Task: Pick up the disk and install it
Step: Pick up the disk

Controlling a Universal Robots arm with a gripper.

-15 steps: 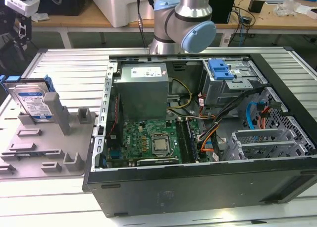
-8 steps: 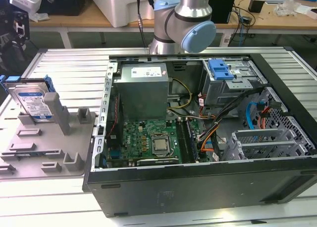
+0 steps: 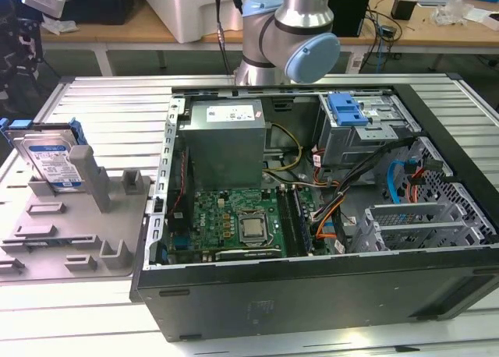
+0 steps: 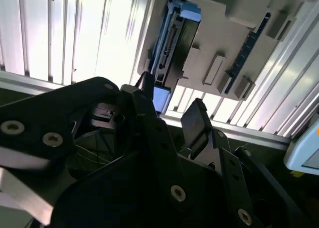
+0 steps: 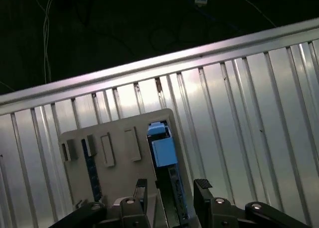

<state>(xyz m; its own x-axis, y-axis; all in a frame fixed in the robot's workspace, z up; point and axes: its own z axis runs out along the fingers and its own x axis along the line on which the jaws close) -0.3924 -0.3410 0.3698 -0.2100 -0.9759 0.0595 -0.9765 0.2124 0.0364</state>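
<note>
The disk (image 3: pixel 53 160), a silver hard drive with a white-and-blue label in a blue carrier, stands on edge in a grey holder (image 3: pixel 86 224) at the exterior view's left. In both wrist views I look down on the disk's edge (image 4: pixel 172 41) (image 5: pixel 162 148) in its holder (image 4: pixel 234 54) (image 5: pixel 117 133). My gripper (image 4: pixel 172 106) (image 5: pixel 172 190) hangs well above the disk, open, with nothing between its black fingers. The disk shows through the gap between them.
An open computer case (image 3: pixel 312 295) lies to the holder's right, with motherboard (image 3: pixel 234 224), power supply (image 3: pixel 226 139) and a grey drive cage (image 3: pixel 374 135) topped by a blue tab (image 3: pixel 347 107). My arm (image 3: pixel 288 30) rises behind the case. Ribbed metal table (image 3: pixel 109 100) surrounds everything.
</note>
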